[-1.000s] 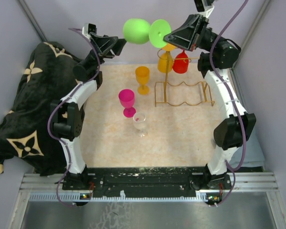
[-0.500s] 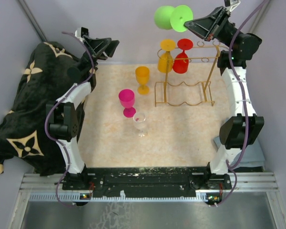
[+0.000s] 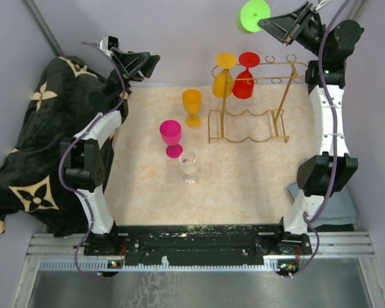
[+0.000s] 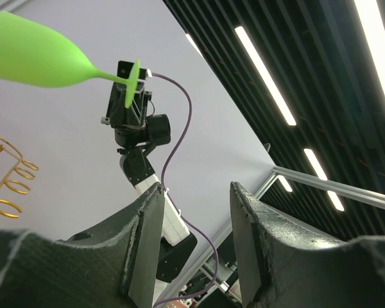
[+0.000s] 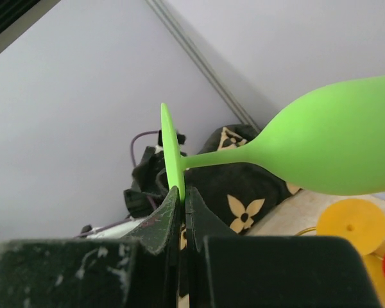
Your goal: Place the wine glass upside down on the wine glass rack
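Observation:
A lime-green wine glass (image 5: 346, 141) is held high in the air, lying on its side. My right gripper (image 5: 183, 192) is shut on the rim of its foot (image 5: 170, 151). In the top view mostly the foot disc (image 3: 254, 14) shows, beside the right gripper (image 3: 269, 24), up behind the gold wire wine glass rack (image 3: 247, 140). The left wrist view sees the green glass (image 4: 32, 54) from below, above the rack's loops (image 4: 13, 186). My left gripper (image 3: 151, 62) is raised at the back left, open (image 4: 196, 192) with nothing between its fingers.
A yellow glass (image 3: 223, 80) and a red glass (image 3: 244, 83) hang upside down on the rack's left end. An orange glass (image 3: 192, 102), a pink glass (image 3: 171, 136) and a clear glass (image 3: 188, 163) stand on the mat. Black patterned cloth (image 3: 32, 147) lies at left.
My right arm has carried the green glass up and to the right, so its bowl is now mostly hidden behind its foot in the top view. My left gripper drew back from the glass and now holds still.

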`<state>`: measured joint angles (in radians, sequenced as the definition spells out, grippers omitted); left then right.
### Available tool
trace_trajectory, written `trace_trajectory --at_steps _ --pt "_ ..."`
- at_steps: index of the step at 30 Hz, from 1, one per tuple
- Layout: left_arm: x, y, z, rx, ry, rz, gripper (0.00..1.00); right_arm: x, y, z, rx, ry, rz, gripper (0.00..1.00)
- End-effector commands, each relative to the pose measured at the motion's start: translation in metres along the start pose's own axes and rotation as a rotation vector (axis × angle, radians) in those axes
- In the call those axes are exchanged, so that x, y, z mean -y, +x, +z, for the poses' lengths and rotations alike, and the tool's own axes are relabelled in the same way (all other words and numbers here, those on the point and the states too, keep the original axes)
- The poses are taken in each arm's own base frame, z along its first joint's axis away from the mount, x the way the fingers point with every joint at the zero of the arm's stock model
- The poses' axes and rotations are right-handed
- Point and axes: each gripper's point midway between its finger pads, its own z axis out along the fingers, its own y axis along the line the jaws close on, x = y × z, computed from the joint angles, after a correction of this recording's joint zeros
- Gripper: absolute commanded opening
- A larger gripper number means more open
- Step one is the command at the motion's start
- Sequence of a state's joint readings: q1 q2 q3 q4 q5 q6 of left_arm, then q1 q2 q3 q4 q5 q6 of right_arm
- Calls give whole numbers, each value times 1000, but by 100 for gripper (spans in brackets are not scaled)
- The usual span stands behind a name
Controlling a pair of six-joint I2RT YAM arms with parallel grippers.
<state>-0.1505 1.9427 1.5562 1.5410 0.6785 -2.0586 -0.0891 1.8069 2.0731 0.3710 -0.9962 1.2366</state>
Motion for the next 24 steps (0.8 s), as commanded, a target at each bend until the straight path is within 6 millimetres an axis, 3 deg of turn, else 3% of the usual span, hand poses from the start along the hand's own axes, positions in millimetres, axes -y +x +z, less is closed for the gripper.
trace_trajectory --at_steps 1,12,24 --pt "53 35 -3 -132 156 74 51 30 -18 -2 45 119 -75 0" --pt "44 33 -4 -126 139 66 51 103 -16 -15 58 231 6 0" --pt "38 31 -5 -124 132 59 50 154 -13 -30 74 323 59 0"
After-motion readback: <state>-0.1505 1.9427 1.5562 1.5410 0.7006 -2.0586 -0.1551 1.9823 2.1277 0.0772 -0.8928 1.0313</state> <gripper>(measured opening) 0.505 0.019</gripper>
